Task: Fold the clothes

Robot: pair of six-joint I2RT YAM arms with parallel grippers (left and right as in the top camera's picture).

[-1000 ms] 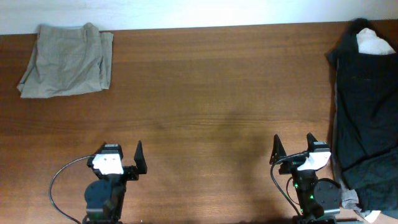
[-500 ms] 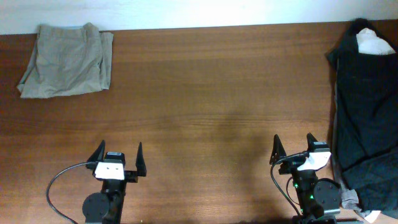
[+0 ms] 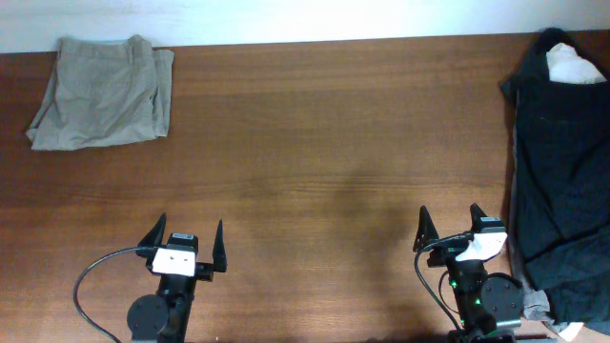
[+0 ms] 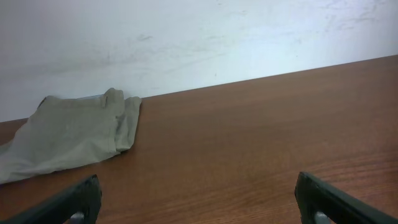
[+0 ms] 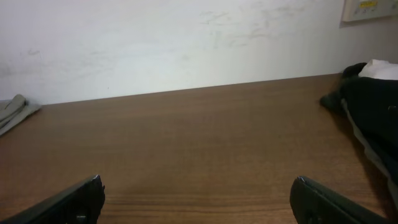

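Note:
The khaki-beige shorts [image 3: 100,92] lie folded into a compact bundle at the table's far left corner; they also show in the left wrist view [image 4: 68,134], and an edge of them shows in the right wrist view [image 5: 11,112]. My left gripper [image 3: 187,238] is open and empty near the front edge, far from the shorts; its fingers frame bare wood in its wrist view [image 4: 198,198]. My right gripper [image 3: 448,225] is open and empty at the front right, over bare wood [image 5: 198,198].
A pile of black garments [image 3: 558,171] covers the right end of the table, with a small white cloth [image 3: 574,65] on top at the far corner. The pile also shows in the right wrist view [image 5: 373,102]. A white wall runs behind the table.
My left arm has turned and shifted slightly right, so both its fingers now point away from the front edge. The right arm and the shorts have not moved.

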